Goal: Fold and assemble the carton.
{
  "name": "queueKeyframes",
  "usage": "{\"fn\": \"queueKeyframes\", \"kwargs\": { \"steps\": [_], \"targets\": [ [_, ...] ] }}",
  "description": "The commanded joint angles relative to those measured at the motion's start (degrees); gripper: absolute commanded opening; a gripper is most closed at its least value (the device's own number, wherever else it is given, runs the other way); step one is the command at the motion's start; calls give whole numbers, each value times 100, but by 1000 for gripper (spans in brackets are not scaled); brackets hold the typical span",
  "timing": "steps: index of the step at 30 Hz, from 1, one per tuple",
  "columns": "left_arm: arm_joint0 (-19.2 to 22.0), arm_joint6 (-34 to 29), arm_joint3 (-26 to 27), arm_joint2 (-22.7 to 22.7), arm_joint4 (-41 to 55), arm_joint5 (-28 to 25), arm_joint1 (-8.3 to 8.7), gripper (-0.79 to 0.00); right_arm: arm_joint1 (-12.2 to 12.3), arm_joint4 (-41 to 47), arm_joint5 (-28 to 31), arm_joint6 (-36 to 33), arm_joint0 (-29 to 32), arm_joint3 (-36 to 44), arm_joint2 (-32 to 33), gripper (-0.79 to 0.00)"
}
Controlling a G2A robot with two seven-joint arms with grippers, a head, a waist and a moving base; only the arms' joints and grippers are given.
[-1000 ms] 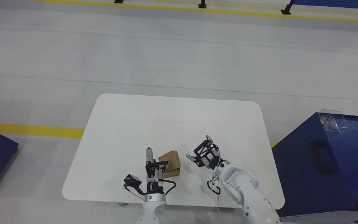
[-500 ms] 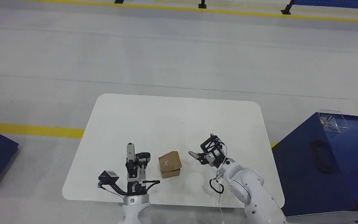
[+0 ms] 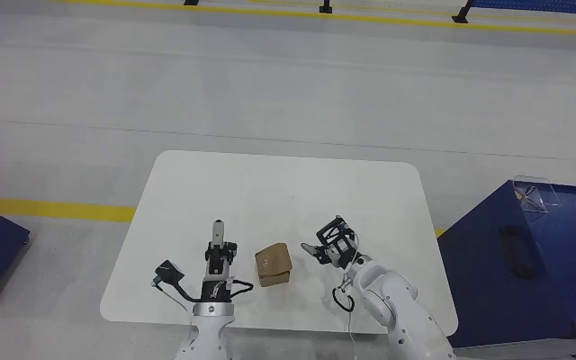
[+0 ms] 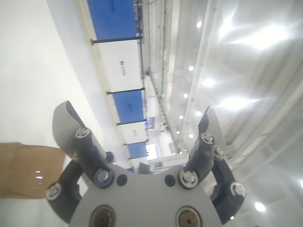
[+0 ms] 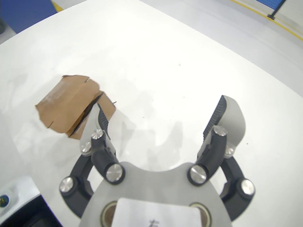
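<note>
Seemingly the folding is nearly done: the carton [image 3: 273, 264] stands as a small closed box on the bench [image 3: 270, 180], toward its 6 o'clock edge and a little short of the rim. Neither arm touches it. In the right wrist view the top flap [image 5: 67, 100] lies over the box with a dark slit along one edge, so my guess is that it is laid down but not fully tucked.

If so, the step in hand is a pause between grips. The next move calls for one claw to steady a side wall while the other presses that flap edge home. The push should be gentle, since thin card will buckle or slide on the smooth bench.

The left claw [image 3: 217, 230] sits at the carton's 9 o'clock, just beside it. It is tipped up so its fingers aim toward 12 o'clock and away from the bench. They are spread wide and hold nothing, with the carton off to one side behind a finger.

The right claw [image 3: 322, 245] sits at the carton's 3 o'clock, near but apart. It hangs low over the bench and points nearly level across it. Its fingers are likewise spread and empty.
</note>
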State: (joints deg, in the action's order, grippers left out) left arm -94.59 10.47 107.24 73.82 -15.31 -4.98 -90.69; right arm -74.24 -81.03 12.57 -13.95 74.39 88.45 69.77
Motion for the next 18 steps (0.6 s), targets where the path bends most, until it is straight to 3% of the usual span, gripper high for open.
{"fn": "queueKeyframes", "kwargs": {
  "steps": [1,6,8,16,18],
  "targets": [
    [43,-1142,40,192,-350,650,92,0,-20,47,-117,-83,-78,-62,-63,0],
    [192,-3292,242,762,-309,1811,264,0,-80,500,-10,-591,-333,-288,-234,0],
    [278,-3311,211,960,-238,2264,282,0,-85,767,278,-810,-466,-411,-240,0],
    [276,-3328,191,944,-248,2259,284,0,-83,742,284,-826,-462,-412,-248,0],
    [342,-3403,11,772,-872,2173,324,0,-78,595,222,-852,-465,-376,-269,0]
  ]
}}
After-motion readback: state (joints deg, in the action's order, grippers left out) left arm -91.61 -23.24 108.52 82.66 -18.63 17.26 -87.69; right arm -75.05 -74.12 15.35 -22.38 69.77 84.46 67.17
